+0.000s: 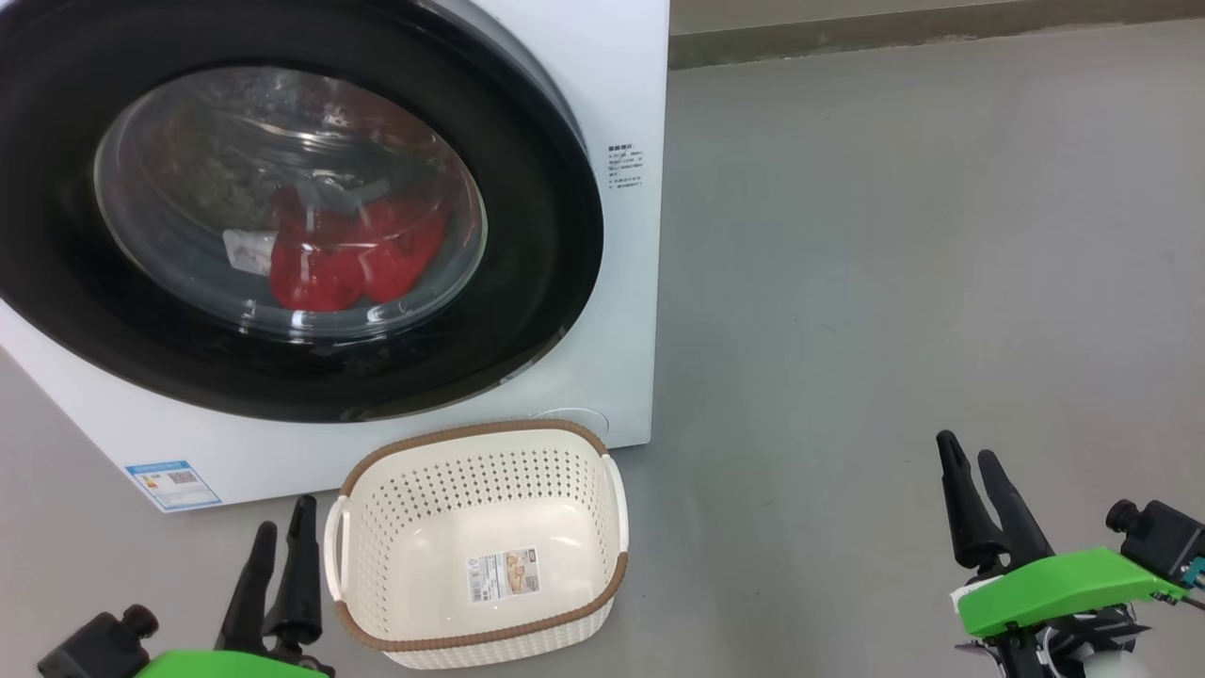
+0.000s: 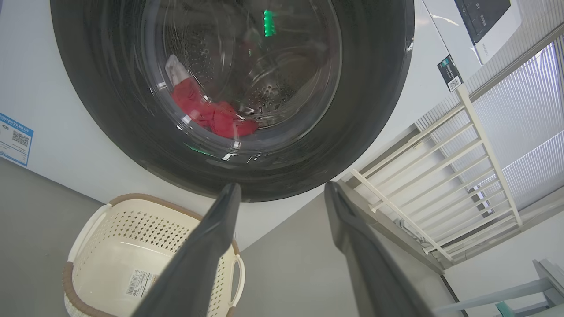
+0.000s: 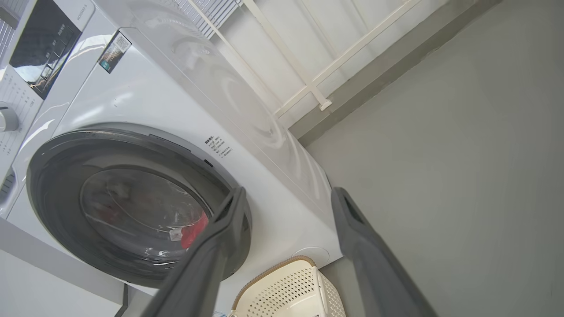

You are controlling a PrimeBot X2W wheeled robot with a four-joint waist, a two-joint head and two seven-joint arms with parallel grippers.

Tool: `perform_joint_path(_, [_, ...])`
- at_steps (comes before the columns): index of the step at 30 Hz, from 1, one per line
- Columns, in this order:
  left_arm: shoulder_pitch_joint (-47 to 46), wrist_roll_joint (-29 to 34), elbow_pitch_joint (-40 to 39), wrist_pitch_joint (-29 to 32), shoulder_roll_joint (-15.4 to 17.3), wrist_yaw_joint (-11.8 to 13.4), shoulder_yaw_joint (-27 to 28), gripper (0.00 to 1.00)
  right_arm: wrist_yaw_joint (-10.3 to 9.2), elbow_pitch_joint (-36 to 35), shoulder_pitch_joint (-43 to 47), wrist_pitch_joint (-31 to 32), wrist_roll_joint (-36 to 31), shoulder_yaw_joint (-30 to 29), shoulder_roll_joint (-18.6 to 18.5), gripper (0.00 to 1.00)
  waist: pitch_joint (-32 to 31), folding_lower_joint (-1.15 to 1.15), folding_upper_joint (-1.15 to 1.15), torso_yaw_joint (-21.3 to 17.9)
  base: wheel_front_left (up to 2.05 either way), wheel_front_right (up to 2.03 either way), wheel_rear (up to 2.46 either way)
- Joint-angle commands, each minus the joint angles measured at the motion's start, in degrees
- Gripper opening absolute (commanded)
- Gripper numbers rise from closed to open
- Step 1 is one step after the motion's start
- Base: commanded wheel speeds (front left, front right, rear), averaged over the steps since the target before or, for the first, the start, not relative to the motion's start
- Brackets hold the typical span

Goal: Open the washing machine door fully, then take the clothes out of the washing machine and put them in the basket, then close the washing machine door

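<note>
clothes (image 1: 353,254) red, bunched (w/ white bit)

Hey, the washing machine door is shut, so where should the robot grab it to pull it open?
On the washing machine door, likely the black frame's right edge, hooked from the robot's right with the open right pincer. The bulging glass is smooth, and a small dark notch beside that edge hints at the latch.

Head view's top and left edges cut the washing machine door (image 1: 541,235), its glass blurring the clothes (image 1: 348,254)
</note>
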Motion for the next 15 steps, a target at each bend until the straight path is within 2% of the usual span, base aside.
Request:
perform_joint_path(1, [-2.5, 1.9, -2.0, -0.8, 0.9, 0.1, 1.2, 1.0, 0.26, -1.9, -3.2, -0.9, -1.8, 1.2, -0.7, 1.0, 0.0, -0.01, 0.0, 0.0, 0.0, 0.0, 0.0])
perform_joint_path(15, [-2.9, 12.2, -3.6, -3.2, 1.0, 0.2, 1.2, 1.0, 0.31, -2.6, -4.0, -3.2, -10.4, 2.8, -0.9, 1.0, -0.2, -0.01, 0.0, -0.1, 0.0, 0.0, 0.0])
